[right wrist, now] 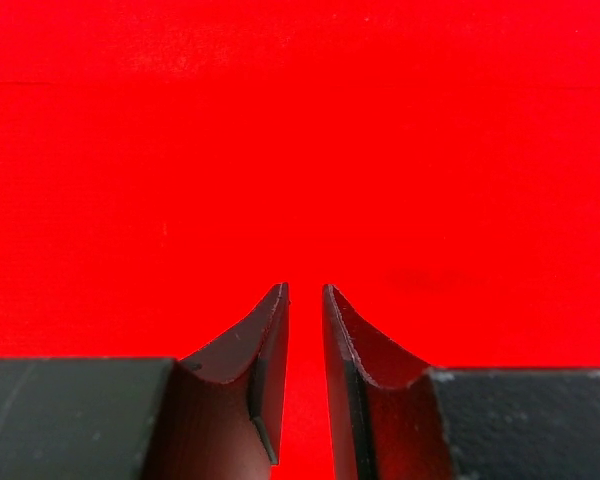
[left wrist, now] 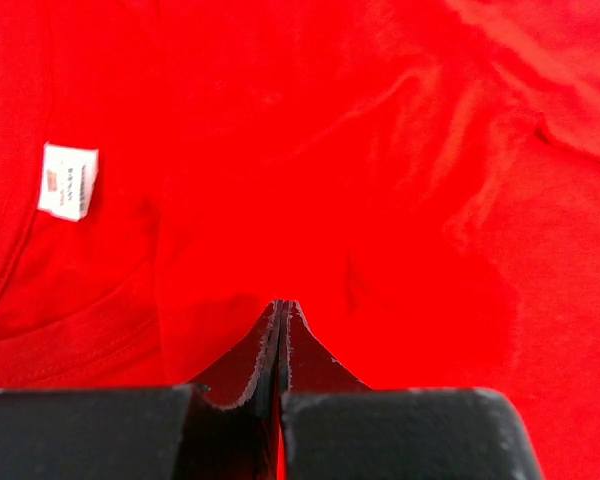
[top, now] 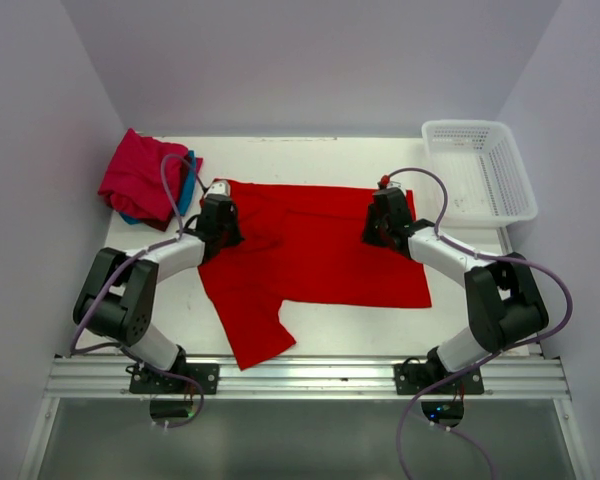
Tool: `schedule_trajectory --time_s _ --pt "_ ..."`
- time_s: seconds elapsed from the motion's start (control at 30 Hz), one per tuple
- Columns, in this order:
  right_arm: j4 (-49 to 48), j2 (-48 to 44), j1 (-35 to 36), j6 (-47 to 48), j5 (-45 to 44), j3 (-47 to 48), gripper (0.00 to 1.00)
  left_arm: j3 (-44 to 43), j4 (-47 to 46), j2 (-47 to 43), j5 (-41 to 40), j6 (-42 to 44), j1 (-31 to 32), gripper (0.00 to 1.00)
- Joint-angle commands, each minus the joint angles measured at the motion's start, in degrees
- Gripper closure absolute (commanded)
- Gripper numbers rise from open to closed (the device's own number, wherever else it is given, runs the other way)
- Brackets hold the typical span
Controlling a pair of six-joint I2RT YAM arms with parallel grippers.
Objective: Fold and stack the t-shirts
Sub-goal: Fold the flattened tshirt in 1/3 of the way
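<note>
Top view: a large red t-shirt (top: pixel 320 255) lies spread across the middle of the white desk (top: pixel 310 160), one sleeve reaching the near edge. The left pincer (top: pixel 223 232) sits over its left edge and the right pincer (top: pixel 382 232) over its right part. A crimson-pink t-shirt (top: pixel 140 180) lies on a teal-blue t-shirt (top: pixel 188 188) at the far left corner. A white mesh basket (top: pixel 463 126) stands at the far right. Bare desk runs along the far edge.

Left wrist view: the pincer is closed over red cloth, with a white label (left wrist: pixel 68 181) to the left.

Right wrist view: the pincer stands slightly open, with flat red cloth below it.
</note>
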State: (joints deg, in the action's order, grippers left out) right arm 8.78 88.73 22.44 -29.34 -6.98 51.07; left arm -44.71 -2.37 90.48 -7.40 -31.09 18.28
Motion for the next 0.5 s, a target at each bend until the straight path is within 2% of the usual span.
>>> schedule_trajectory --time_s 0.0,0.07,0.23,0.47 --pt "-0.5 -2.2 0.2 0.7 -1.9 -0.4 0.76 -1.9 2.1 1.6 -2.9 -1.1 -0.5 1.00" --pt "-0.9 -2.3 0.2 0.5 -1.5 -0.6 0.76 -1.6 4.7 2.5 -3.8 -1.0 -0.9 1.00" --pt "-1.2 -2.0 0.2 0.4 -1.4 -1.0 0.76 1.3 1.0 3.1 -3.1 -1.1 -1.5 1.00" --pt "-0.2 -3.3 0.2 0.7 -2.1 -1.4 0.76 0.4 7.6 4.1 -4.5 -1.6 -2.1 1.00"
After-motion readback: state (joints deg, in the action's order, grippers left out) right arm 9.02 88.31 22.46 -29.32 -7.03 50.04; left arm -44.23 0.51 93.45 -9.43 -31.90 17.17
